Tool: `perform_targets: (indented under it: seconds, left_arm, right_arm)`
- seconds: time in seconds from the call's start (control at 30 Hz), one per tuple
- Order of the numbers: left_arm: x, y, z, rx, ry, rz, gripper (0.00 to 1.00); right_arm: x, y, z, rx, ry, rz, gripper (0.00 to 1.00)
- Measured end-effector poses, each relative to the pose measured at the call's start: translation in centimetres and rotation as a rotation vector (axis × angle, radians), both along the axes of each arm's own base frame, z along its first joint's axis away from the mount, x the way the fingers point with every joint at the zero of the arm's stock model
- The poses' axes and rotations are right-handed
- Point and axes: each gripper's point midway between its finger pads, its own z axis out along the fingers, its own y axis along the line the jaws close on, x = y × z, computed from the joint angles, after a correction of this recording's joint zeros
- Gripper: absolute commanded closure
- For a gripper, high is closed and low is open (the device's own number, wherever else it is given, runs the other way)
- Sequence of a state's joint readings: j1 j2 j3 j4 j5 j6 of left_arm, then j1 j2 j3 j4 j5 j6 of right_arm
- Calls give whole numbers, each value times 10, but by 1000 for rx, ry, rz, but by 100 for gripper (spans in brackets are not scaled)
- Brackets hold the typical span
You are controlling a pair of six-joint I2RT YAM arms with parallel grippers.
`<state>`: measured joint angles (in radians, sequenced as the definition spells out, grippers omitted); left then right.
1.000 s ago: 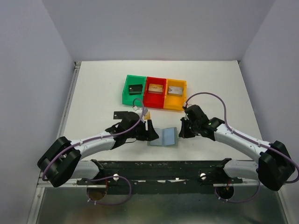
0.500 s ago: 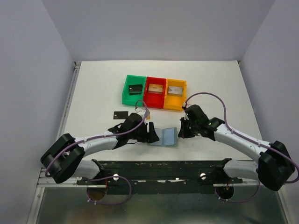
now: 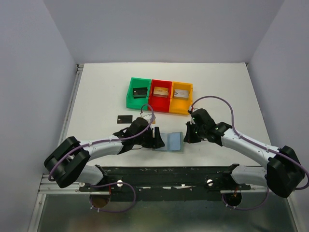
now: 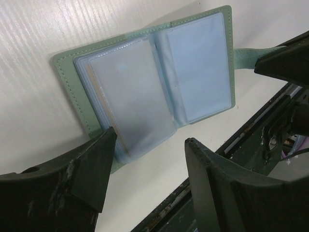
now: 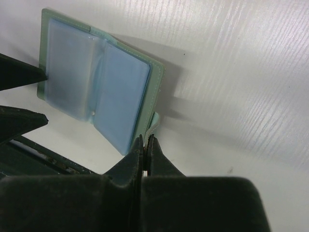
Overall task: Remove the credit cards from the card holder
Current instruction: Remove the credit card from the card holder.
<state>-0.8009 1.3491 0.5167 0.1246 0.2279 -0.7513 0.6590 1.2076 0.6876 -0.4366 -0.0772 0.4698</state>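
The card holder [image 3: 170, 141] lies open on the table, pale green outside with light blue sleeves [image 4: 145, 82]. A thin tan card edge [image 4: 107, 113] shows in its left sleeve stack. My left gripper [image 3: 157, 137] is open at the holder's left edge, its jaws [image 4: 149, 140] straddling the near corner without gripping. My right gripper [image 3: 186, 137] is shut on the holder's small green tab [image 5: 155, 123], with the jaws [image 5: 146, 141] pinched together. A black credit card [image 3: 124, 118] lies loose on the table to the left. More cards rest in the bins.
Green [image 3: 131, 99], red [image 3: 159, 107] and yellow [image 3: 179, 110] bins stand in a row behind the holder, each holding a card. The table's black near rail [image 3: 169, 171] runs close in front of the holder. White walls enclose the table.
My left arm has barely moved. The right gripper and the holder have not moved.
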Motion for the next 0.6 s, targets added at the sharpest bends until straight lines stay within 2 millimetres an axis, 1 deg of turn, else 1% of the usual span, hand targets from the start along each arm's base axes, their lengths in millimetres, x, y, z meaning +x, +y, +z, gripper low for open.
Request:
perform_targets:
  seconds: [0.13, 0.23, 0.47, 0.6]
  left_arm:
    - [0, -1, -1, 3, 1, -4, 26]
    - [1, -7, -2, 9, 3, -16, 27]
    - [-1, -27, 1, 0, -4, -98, 27]
    - [-4, -35, 3, -13, -7, -138, 27]
  right_arm:
    - [-1, 0, -1, 3, 5, 4, 99]
    - [-2, 2, -1, 12, 8, 10, 99]
    - [-3, 7, -2, 30, 20, 25, 99]
    - [-4, 8, -3, 33, 25, 29, 99]
